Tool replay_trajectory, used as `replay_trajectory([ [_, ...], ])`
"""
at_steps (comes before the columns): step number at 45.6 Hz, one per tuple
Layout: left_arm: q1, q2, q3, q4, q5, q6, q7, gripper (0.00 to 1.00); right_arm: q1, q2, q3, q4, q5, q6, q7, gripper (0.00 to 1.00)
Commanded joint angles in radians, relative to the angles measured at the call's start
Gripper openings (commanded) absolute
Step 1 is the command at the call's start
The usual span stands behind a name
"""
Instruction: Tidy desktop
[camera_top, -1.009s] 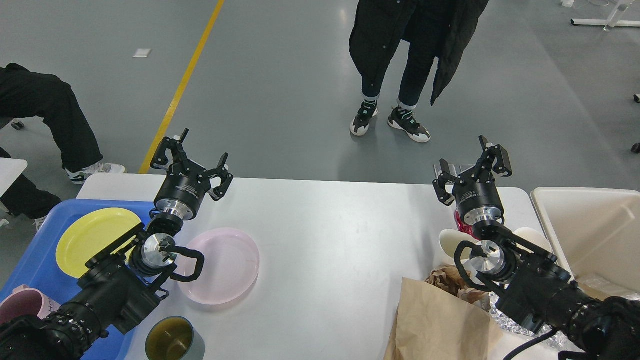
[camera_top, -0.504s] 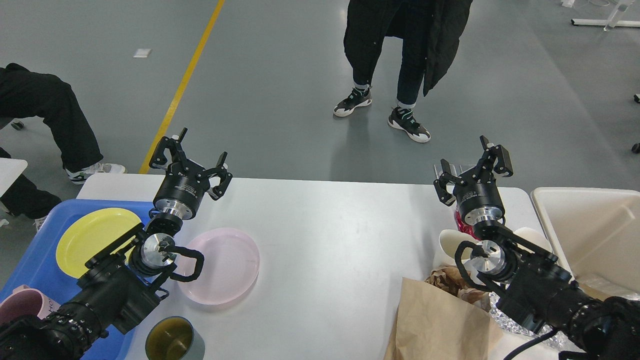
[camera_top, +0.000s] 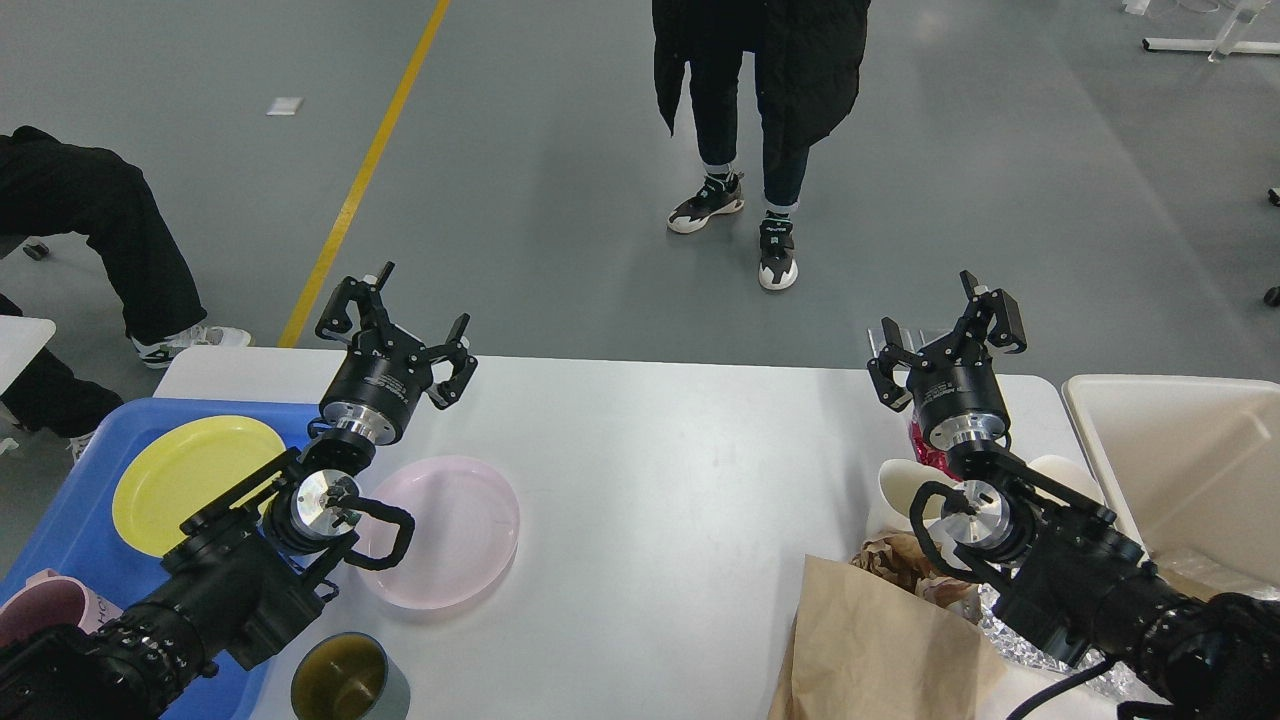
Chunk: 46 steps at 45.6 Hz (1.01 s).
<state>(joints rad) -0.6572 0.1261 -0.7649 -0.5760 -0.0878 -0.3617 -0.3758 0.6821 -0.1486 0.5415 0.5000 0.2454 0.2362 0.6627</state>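
Note:
The white desktop (camera_top: 660, 470) fills the middle of the head view. A pale pink plate (camera_top: 455, 530) lies on it at the left, and a grey cup with an olive-coloured inside (camera_top: 348, 680) stands at the front left. My left gripper (camera_top: 400, 320) is open and empty, raised above the desktop's far left edge, behind the pink plate. My right gripper (camera_top: 945, 325) is open and empty above the far right edge. Below the right arm lie a red packet (camera_top: 922, 445), a white paper cup (camera_top: 898, 490), crumpled brown paper (camera_top: 905, 560) and a brown paper bag (camera_top: 870, 650).
A blue tray (camera_top: 80, 520) at the left holds a yellow plate (camera_top: 190, 480) and a pink mug (camera_top: 45, 605). A cream bin (camera_top: 1190, 460) stands at the right. A person in black (camera_top: 760, 70) stands beyond the desktop. Another person's legs (camera_top: 100, 230) are at far left.
My left gripper has shifted slightly right and forward. The standing person has stepped left. The right arm has not moved.

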Motion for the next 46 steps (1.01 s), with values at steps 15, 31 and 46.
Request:
replay_trajectory([
  [15,-0.303,0.13,0.545,-0.001,0.008,0.135,0.005,0.96,0.0,0.0,0.0,0.002,0.0,0.0,0.0,1.0],
  [31,-0.671,0.158,1.22,0.007,0.011,0.124,0.005,0.96,-0.001,0.0,0.0,0.002,0.0,0.0,0.0,1.0],
  [46,-0.892,0.171,1.234,0.007,0.014,0.121,0.003,0.96,-0.001,0.0,0.0,0.0,0.0,0.0,0.0,1.0],
])
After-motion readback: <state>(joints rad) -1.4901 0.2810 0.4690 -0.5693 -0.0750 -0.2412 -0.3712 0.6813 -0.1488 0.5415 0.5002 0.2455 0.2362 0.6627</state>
